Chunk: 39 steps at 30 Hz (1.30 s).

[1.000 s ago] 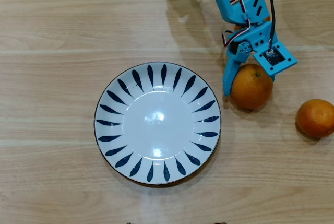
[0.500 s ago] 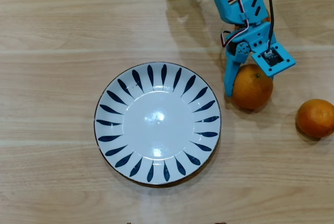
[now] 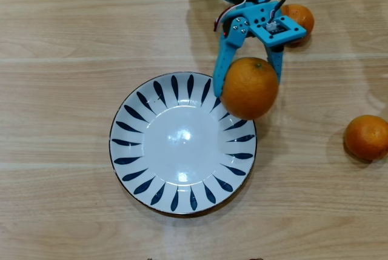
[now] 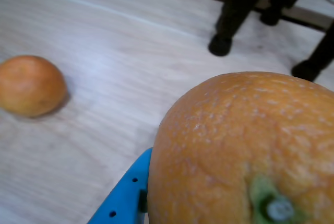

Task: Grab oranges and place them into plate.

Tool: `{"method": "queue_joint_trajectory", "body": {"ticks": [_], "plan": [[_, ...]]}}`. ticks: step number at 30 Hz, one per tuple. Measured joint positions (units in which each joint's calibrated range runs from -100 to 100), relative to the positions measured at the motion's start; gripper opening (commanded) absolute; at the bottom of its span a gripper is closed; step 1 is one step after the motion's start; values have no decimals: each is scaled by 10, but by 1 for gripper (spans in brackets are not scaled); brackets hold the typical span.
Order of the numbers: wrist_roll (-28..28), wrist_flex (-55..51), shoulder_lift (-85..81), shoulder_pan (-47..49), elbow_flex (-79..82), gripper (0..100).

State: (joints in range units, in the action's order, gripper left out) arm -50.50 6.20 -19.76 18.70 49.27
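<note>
My blue gripper (image 3: 248,87) is shut on the large orange (image 3: 249,88), which hangs above the upper right rim of the white plate (image 3: 145,169) with dark blue leaf strokes. In the wrist view the same orange (image 4: 245,151) fills the lower right, with a blue finger (image 4: 122,195) against its left side. A smaller orange (image 3: 366,137) lies on the table at the right edge of the overhead view. Another small orange (image 3: 299,19) lies behind the gripper, partly hidden by it. One small orange (image 4: 30,85) shows at the left of the wrist view. The plate holds nothing.
The surface is a light wooden table (image 3: 60,42). Dark legs (image 4: 229,20) stand on the far part of the table at the top of the wrist view. The arm's base sits at the top edge of the overhead view.
The gripper has lifted the large orange off the table and carried it left, from beside the plate to over the plate's upper right rim. The small orange behind the arm is now less covered.
</note>
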Motion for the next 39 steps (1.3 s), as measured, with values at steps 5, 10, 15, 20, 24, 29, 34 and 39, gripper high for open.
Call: {"method": "queue_joint_trajectory", "body": {"ticks": [5, 10, 15, 20, 24, 29, 34, 39], "plan": [[34, 0, -48, -109, 62, 34], [38, 0, -57, -186, 121, 34], [39, -1, -57, -203, 137, 34], [39, 0, -57, -206, 137, 37], [38, 0, -57, -203, 146, 47], [40, 3, -60, -185, 150, 54], [40, 3, -60, -174, 150, 55], [40, 3, -60, -164, 150, 51]]}}
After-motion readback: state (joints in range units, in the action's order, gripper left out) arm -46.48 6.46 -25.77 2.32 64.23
